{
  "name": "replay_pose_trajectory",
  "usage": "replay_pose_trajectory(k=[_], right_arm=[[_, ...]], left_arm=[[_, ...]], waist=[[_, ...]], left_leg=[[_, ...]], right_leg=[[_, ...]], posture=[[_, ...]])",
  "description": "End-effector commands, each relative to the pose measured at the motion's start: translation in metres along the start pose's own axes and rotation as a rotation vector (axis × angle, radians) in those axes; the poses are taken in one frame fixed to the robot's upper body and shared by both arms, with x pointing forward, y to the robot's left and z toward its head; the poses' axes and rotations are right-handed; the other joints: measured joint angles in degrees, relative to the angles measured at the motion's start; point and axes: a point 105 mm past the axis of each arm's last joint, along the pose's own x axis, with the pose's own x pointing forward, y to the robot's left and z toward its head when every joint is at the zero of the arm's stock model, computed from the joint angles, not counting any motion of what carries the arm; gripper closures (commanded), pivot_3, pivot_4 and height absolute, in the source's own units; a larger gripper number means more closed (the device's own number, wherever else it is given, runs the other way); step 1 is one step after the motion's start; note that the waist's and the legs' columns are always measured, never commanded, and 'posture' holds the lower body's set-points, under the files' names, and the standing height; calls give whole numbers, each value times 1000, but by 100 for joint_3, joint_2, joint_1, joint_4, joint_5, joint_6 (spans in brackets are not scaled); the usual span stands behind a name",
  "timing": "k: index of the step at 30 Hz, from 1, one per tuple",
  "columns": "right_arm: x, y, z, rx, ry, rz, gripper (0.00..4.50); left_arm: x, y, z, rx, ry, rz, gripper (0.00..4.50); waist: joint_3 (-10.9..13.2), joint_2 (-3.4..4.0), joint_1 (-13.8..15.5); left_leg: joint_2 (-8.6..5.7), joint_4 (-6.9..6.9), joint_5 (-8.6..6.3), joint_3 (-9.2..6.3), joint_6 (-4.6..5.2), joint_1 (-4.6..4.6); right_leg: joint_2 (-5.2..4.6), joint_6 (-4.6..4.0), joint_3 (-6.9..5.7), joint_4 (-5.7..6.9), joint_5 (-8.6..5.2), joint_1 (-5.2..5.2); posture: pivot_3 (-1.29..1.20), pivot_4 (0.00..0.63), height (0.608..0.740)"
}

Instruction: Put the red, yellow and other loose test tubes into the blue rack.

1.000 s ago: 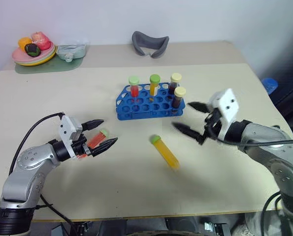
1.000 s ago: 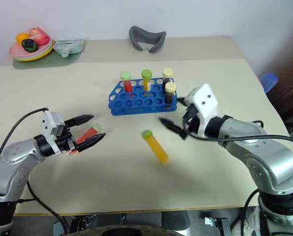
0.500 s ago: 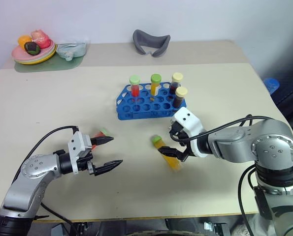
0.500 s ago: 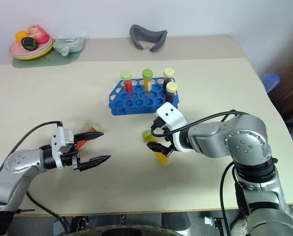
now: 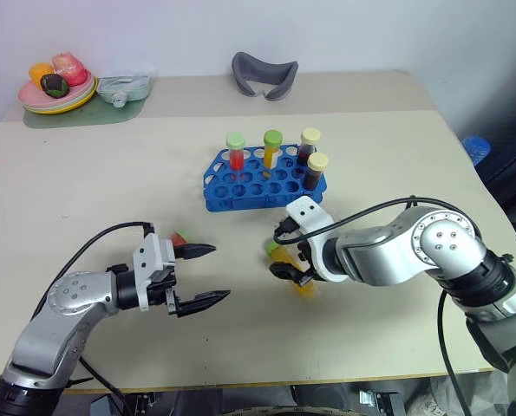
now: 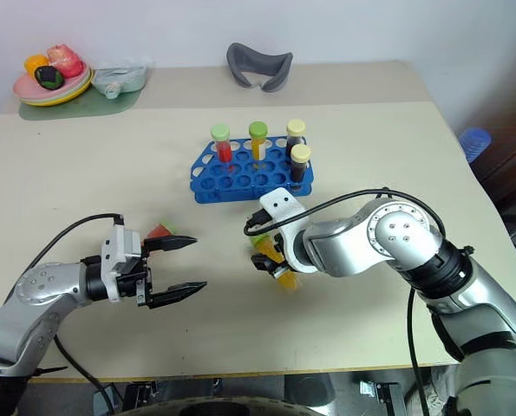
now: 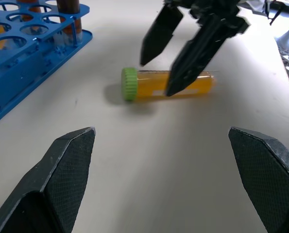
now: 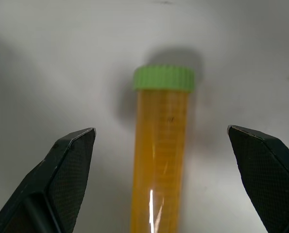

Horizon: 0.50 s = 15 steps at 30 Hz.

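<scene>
1. The yellow tube is being straddled by the right gripper, whose jaws are being held wide with one finger on each side of the tube's body; nothing is being gripped yet.
2. That tube is lying flat on the table, its green cap turned toward the blue rack, just in front of the rack's near edge.
3. The red tube is lying on the table close behind the left gripper, and is partly hidden by it. The left gripper's jaws are likewise being held wide and empty.
4. Four capped tubes are being held upright in the rack's back and right-hand holes; most holes are free.
5. The step in hand is judged to be the pickup of the yellow tube.
6. The next move is judged to call for a closing of the right jaws on the body below the cap, then a lift and a tilt to upright over a free hole.
</scene>
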Motion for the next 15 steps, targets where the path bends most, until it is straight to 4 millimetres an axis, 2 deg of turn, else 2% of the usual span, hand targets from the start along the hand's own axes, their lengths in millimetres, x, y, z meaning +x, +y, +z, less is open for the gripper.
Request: replay_pose_trajectory(k=[1, 9, 12, 14, 15], right_arm=[[3, -4, -1, 12, 25, -38, 66], [5, -15, -7, 13, 62, -107, 66], [4, -17, -5, 8, 59, -125, 897], [2, -18, -3, -6, 51, -137, 1794], [2, -18, -2, -8, 48, -139, 1794]], left_arm=[[0, -3, 3, 26, -5, -16, 0], [-2, -2, -2, 24, -2, -15, 0], [-1, -2, -2, 27, -5, -14, 0], [-2, -2, -5, 24, -5, -12, 0], [-3, -3, -7, 22, -3, -11, 0]], waist=[[0, 0, 1], [-2, 0, 15], [-1, 0, 16], [-1, 1, 10], [-1, 1, 9]], left_leg=[[0, 1, 0, 0, 0, -4], [-1, 5, 0, -1, 0, -16], [-1, 7, 0, -1, 0, -19], [-1, 7, 0, -1, 0, -21], [-1, 7, 0, -1, 0, -24]], right_leg=[[0, 0, 0, 0, 0, -2], [-1, 0, -1, 0, 0, -13], [-2, 0, -1, 0, 0, -13], [-2, 0, -1, 1, 0, -16], [-1, 0, -2, 2, 0, -20]], posture=[[0, 150, 740], [0, 150, 740], [0, 150, 740], [0, 150, 740], [0, 150, 740]])
